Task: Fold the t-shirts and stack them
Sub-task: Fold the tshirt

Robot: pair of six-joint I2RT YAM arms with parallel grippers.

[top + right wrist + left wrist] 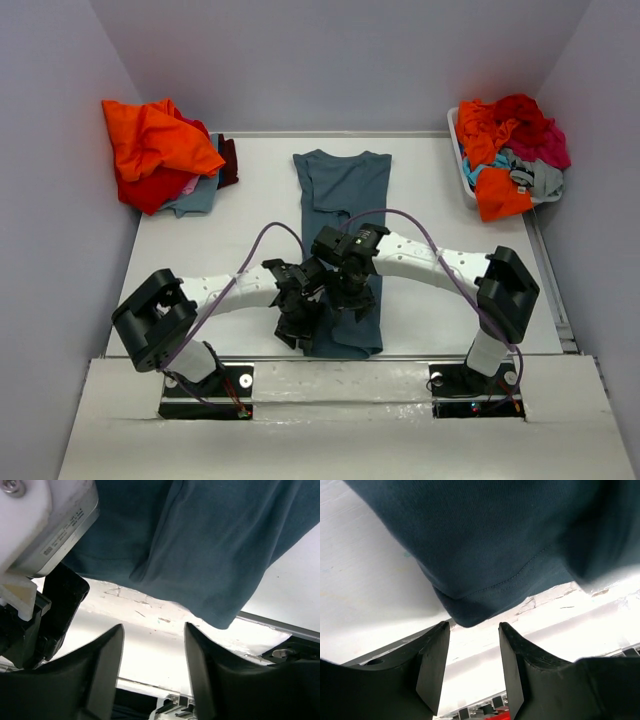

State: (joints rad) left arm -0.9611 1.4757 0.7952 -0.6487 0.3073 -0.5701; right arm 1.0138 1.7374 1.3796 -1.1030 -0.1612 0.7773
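Many t-shirts [510, 150] in bin [457, 150], rt rear

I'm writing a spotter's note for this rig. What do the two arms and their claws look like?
The left arm and right arm each have white links between bulky black joints, on a black base plate. A purple cable loops along each one. The left claw and right claw each have two matte black, wedge-shaped fingers.
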